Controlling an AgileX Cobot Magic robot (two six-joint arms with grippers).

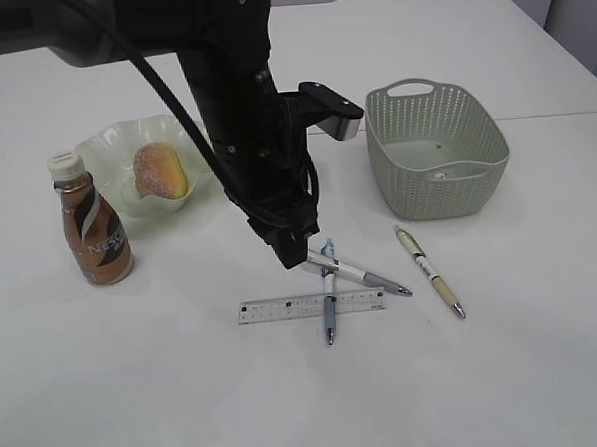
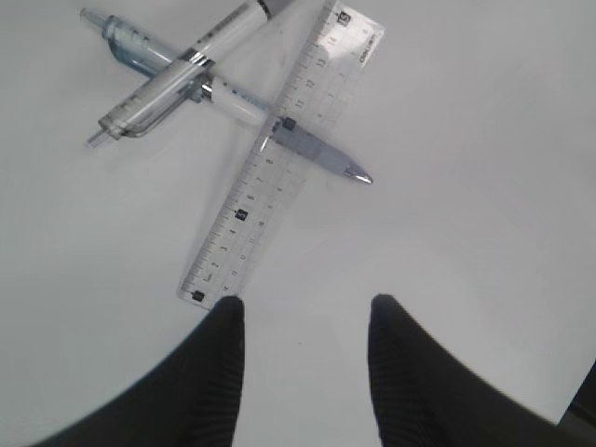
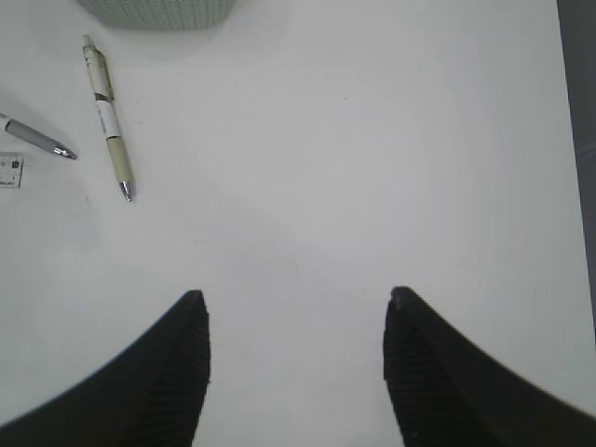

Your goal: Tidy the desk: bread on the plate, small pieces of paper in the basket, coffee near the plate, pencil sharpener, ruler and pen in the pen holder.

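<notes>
The left tool (image 2: pixel 303 312) is held spread and empty above the counter (image 1: pixel 547 371), just beside the clear ruler (image 2: pixel 279 154), across which one pen is laid. The right tool (image 3: pixel 296 307) is likewise spread, empty. Bread (image 1: pixel 160 171) is seen on the plate (image 1: pixel 104 149), coffee (image 1: pixel 91 219) beside it.

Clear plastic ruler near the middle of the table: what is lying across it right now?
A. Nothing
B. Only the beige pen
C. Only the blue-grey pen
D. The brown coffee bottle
C: the clear plastic ruler lies flat with only the blue-grey pen crossing over it; the beige pen lies apart to the right.
</notes>
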